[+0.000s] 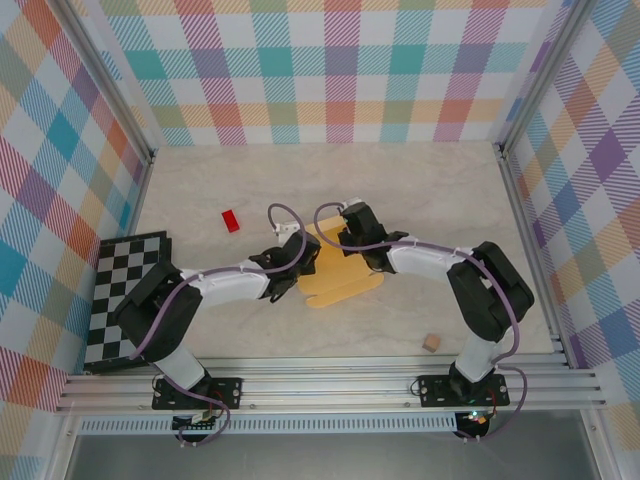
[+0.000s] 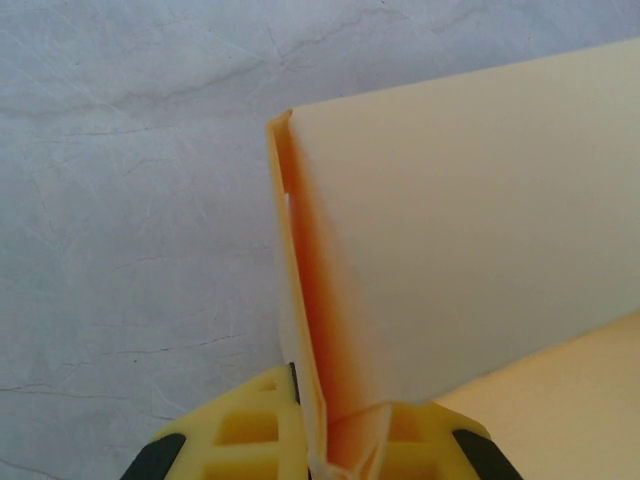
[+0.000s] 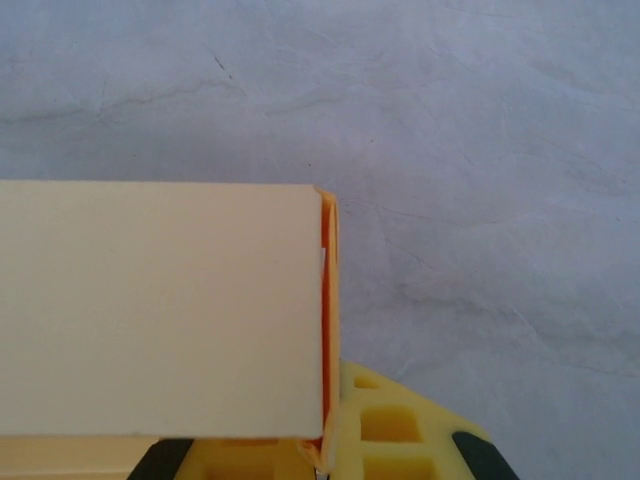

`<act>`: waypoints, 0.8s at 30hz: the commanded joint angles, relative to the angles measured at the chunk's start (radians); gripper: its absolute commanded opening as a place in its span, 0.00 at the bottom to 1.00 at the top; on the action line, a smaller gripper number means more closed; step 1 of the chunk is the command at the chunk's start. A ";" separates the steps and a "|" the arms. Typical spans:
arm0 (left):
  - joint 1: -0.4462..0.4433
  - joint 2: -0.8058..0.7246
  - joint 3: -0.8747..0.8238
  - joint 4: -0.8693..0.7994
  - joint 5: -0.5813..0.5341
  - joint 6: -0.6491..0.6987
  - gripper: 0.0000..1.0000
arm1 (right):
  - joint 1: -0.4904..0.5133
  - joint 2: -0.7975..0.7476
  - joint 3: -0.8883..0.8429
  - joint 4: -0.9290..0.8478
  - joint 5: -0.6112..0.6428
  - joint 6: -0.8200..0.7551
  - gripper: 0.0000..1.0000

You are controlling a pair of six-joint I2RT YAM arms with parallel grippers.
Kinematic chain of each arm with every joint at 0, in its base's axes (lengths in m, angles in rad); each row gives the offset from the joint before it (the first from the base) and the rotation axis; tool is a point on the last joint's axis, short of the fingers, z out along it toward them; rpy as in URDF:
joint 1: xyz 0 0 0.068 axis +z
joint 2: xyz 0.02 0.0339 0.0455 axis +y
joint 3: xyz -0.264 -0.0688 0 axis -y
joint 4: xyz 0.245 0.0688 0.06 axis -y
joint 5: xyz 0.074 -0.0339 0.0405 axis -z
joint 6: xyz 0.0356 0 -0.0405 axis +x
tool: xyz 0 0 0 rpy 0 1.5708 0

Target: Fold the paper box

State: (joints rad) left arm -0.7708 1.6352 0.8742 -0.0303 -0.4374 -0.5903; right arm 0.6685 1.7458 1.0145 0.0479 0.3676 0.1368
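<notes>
Left wrist view: left gripper (image 2: 328, 445) pinched shut on a raised flap of the paper box (image 2: 460, 250), between its fingertips — right gripper (image 3: 322, 452) clamps the opposite flap. Walls mid-fold; next probably needs both creased inward.

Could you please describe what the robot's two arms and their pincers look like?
Both the left arm and the right arm have white links between bulky black joints, with a purple cable looping along each. The left pincer and right pincer have yellow plastic fingers with square recesses and black edge pieces.
</notes>
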 commanded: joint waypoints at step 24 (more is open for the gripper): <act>-0.012 0.023 0.222 -0.341 0.042 -0.206 0.00 | -0.030 0.091 -0.036 0.017 -0.118 0.094 0.03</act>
State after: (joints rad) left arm -0.7765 1.6638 1.0496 -0.3737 -0.4267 -0.7212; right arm 0.6270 1.8065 0.9611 0.1677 0.1604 0.1608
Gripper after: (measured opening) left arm 0.079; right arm 0.074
